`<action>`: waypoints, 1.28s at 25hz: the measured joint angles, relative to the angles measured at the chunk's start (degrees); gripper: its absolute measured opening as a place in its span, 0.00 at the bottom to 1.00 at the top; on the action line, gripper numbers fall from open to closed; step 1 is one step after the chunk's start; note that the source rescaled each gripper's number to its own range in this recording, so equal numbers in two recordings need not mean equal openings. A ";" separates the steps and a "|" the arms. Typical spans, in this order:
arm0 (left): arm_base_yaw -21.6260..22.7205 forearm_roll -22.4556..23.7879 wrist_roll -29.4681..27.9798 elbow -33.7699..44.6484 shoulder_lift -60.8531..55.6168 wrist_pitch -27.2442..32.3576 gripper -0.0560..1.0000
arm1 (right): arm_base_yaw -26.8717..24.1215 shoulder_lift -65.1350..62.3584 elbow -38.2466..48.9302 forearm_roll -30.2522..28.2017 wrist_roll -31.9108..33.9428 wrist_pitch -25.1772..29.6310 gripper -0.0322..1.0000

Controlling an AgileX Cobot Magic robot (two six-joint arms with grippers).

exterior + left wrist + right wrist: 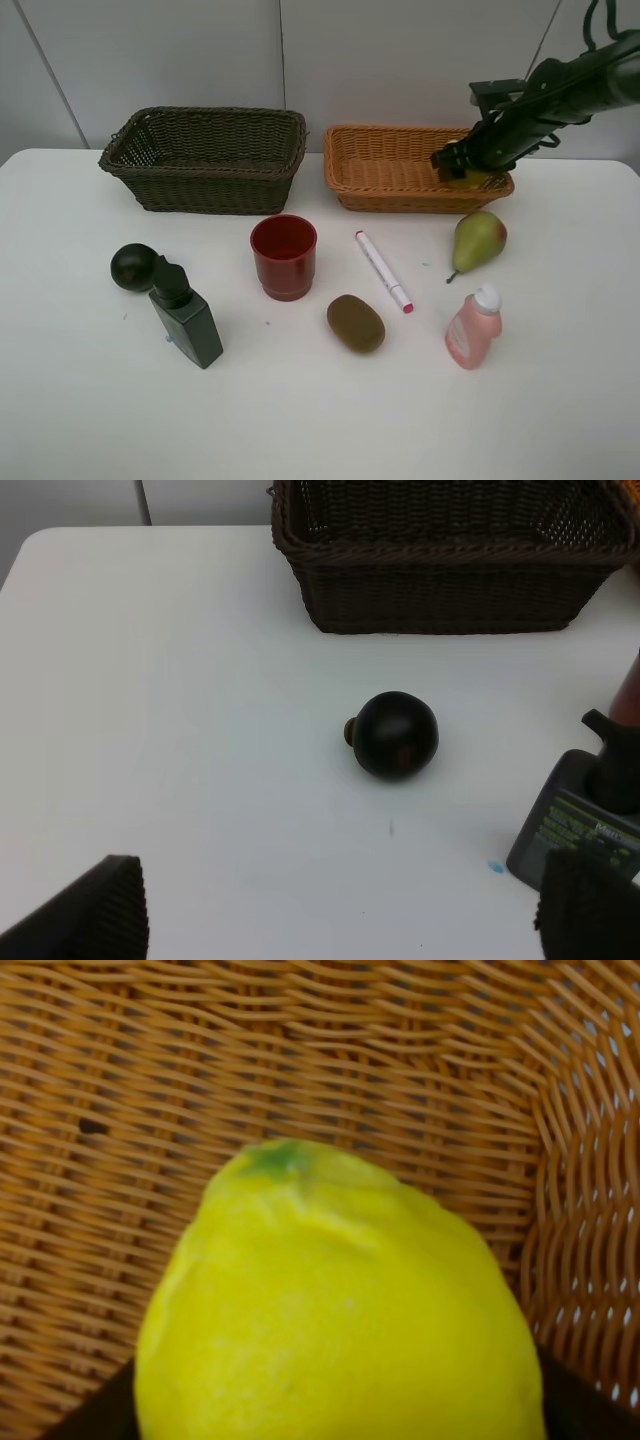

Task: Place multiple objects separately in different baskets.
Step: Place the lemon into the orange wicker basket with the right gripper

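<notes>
White tabletop (80, 400), grey wall (400, 60) behind

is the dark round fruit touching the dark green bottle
Apart: the left wrist view shows bare table between the dark round fruit and the dark green bottle.

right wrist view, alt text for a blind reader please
A yellow lemon with a greenish tip fills much of the frame, close up, inside an orange-tan woven wicker basket. The basket's floor and one wall lie behind it.
</notes>
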 joint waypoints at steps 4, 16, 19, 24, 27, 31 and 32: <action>0.00 0.00 0.00 0.00 0.00 0.00 1.00 | 0.00 0.65 0.00 0.00 0.00 -0.06 0.58; 0.00 0.00 0.00 0.00 0.00 0.00 1.00 | 0.00 0.71 0.00 1.24 0.00 -0.17 0.58; 0.00 0.00 0.00 0.00 0.00 0.00 1.00 | 0.00 0.71 0.00 2.02 0.00 -0.24 0.59; 0.01 0.00 0.00 0.04 -0.02 0.00 1.00 | 0.18 0.08 0.00 2.73 0.00 -1.96 0.95; 0.01 0.00 0.00 0.04 -0.02 0.00 1.00 | 0.64 -0.09 -0.11 3.03 0.00 -2.51 0.99; 0.01 0.00 0.00 0.04 -0.02 0.00 1.00 | 0.64 -0.09 -0.11 3.45 0.00 -2.63 1.00; 0.01 0.00 0.00 0.04 -0.02 0.00 1.00 | 0.64 -0.09 -0.16 3.45 0.00 -2.63 1.00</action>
